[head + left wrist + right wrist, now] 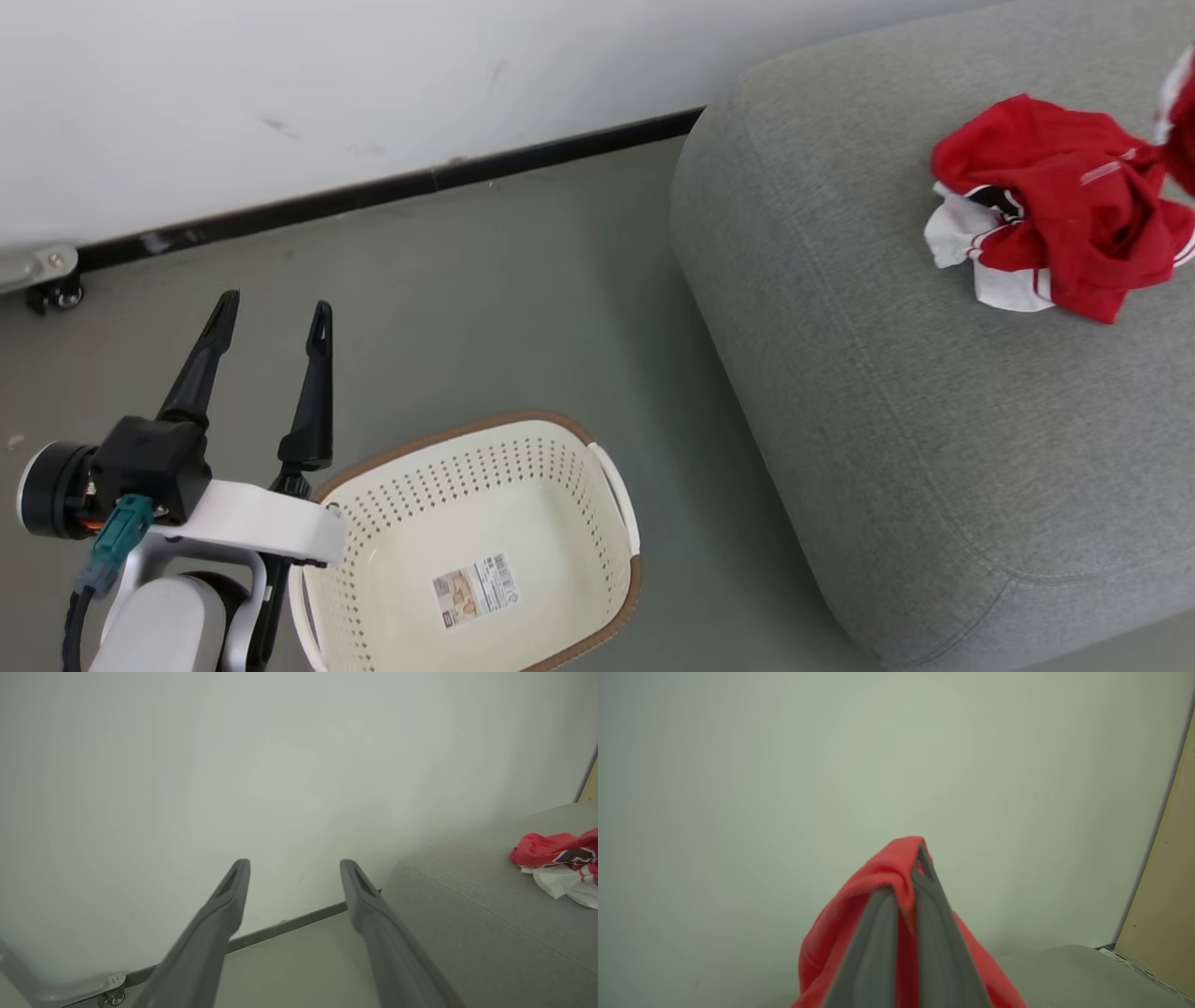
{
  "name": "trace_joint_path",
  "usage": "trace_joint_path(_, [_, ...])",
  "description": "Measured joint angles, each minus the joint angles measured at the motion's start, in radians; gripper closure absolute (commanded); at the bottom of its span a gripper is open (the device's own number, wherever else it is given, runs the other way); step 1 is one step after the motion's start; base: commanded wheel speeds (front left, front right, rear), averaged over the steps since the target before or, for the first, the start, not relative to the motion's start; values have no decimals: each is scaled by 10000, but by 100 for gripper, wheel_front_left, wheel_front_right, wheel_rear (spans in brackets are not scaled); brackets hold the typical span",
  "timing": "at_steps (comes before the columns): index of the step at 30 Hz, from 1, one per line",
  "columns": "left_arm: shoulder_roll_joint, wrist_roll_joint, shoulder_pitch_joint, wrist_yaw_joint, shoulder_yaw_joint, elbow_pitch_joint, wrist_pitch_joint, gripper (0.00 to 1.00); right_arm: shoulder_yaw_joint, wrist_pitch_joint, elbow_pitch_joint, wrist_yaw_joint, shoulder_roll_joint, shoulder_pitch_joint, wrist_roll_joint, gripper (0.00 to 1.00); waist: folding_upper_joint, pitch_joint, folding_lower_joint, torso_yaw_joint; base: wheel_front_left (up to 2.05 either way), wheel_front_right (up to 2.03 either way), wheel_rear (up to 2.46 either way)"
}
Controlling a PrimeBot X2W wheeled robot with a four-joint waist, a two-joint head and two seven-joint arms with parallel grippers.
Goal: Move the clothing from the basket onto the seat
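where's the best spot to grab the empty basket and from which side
Take the white side handle on the basket, coming down from above. It sits upright and empty, and that thin loop stands off the rim, easy to pinch.

Plain off-white painted wall (373,75), faintly scuffed, edged below by a narrow black skirting strip (392,191). Smooth grey-green floor (523,308) under soft, even light. At far left by the skirting, a small black castor wheel (56,296) on a silver metal bracket (33,263). Large grey fabric-upholstered seat (887,392) at right; beyond it, a flat beige board (1164,896) and thin white cables (1129,960).
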Motion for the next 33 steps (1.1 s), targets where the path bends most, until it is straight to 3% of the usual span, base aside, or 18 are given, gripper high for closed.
trace_joint_path(8, [288, 90, -113, -107, -140, -683, 500, 0, -324, -109, 433, 2, -466, -798, -245, 100, 0, 765, -1, 303, 0, 0, 0])
trace_joint_path(16, [391, 105, -355, -173, -134, -1143, 805, 0, -337, -382, 878, 2, -518, -1227, -337, 100, 0, 1359, 0, 408, 0, 0, 0])
trace_joint_path(33, [631, 303, -1159, -163, 23, -1668, 1243, 0, 583, -1515, 2209, 2, 740, -42, -48, 100, -1, 2580, 0, 244, 0, 0, 0])
